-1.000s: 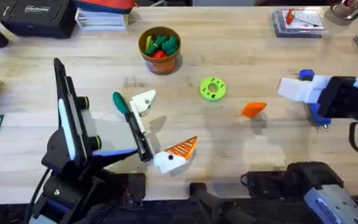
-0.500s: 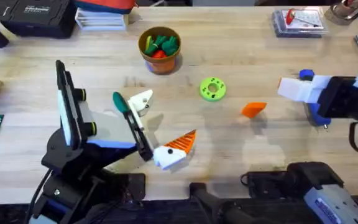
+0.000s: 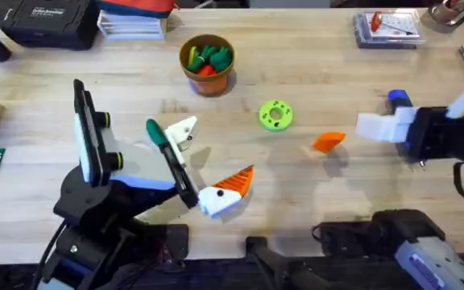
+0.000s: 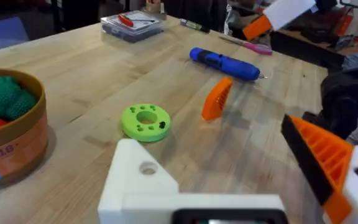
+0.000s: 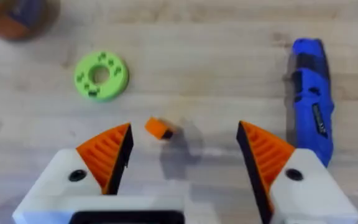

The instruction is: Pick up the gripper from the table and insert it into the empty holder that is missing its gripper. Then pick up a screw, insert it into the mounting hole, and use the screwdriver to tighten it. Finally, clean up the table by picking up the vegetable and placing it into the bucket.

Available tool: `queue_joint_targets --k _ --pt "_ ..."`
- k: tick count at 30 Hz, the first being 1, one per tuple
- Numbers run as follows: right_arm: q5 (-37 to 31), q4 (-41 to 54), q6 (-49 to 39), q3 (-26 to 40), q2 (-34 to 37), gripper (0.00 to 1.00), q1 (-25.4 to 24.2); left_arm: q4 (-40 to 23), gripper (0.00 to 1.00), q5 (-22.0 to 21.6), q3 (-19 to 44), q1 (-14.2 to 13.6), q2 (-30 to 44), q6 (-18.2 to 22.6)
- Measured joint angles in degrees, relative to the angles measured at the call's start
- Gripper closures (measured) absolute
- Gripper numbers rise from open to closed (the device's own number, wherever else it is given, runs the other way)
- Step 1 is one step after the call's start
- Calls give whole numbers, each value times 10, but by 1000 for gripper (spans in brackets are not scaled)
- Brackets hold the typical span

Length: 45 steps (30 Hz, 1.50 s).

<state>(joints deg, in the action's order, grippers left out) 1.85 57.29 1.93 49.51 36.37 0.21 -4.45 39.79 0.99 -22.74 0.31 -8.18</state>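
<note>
So the orange wedge is lying loose on the tabletop, between the green vegetable and the right gripper, whose fingers are spread wide with nothing in them. The blue screwdriver lies just beside it. The left gripper's fingers are apart too, one of them the bare white holder, and the bucket sits farther back.

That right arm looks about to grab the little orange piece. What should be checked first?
1. Right hand open wide: ok.
2. Orange wedge lying free on the table: ok.
3. Wedge in line between the right hand's fingers: ok, slightly off-centre.
4. Hand low enough to close on it: cannot tell.
5. Screwdriver apart from the wedge: ok.
6. White holder bare, ready for the wedge: ok.
</note>
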Motion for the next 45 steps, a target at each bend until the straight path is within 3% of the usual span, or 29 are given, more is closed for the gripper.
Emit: queue_joint_targets --k 8,27,32,38,41,45 --pt "62 65 -122 45 110 7 20 0 14 -2 0 0 0 0" --pt "64 54 -348 47 283 8 31 0 15 -2 0 0 0 0" --pt "61 53 -382 47 326 8 69 0 15 -2 0 0 0 0" --pt "11 53 -399 47 368 8 112 0 15 -2 0 0 0 0" --pt "5 51 -401 47 376 102 113 0 15 -2 0 0 0 0" --pt "1 39 -402 47 378 344 113 0 15 -2 0 0 0 0"
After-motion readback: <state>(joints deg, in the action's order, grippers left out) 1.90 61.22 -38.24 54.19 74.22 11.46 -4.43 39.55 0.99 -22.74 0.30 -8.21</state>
